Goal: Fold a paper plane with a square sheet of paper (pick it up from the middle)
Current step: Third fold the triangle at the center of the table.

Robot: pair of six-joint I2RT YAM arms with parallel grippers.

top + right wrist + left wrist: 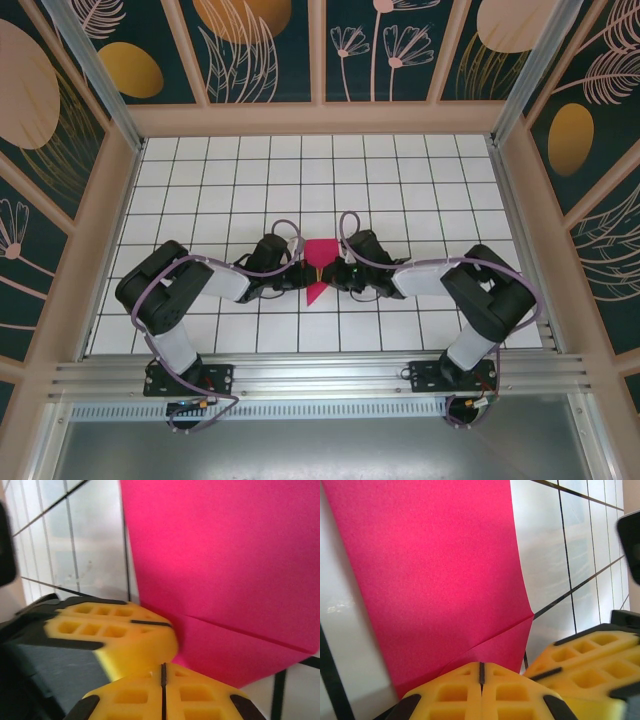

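While bare tiles of the table (pixel 190 190) lie open to the left, far side and right, the left gripper (pixel 306 273) is clenched with its tips over the middle of the folded pink paper (pixel 321 250), which lies at mid-table with its point toward the near side. The right gripper (pixel 332 272) is almost shut, also over the middle. Whether either truly pinches the paper is hard to tell: the yellow fingers (pixel 450 695) cover its creased near flap, and the wrist views cut off its far part.
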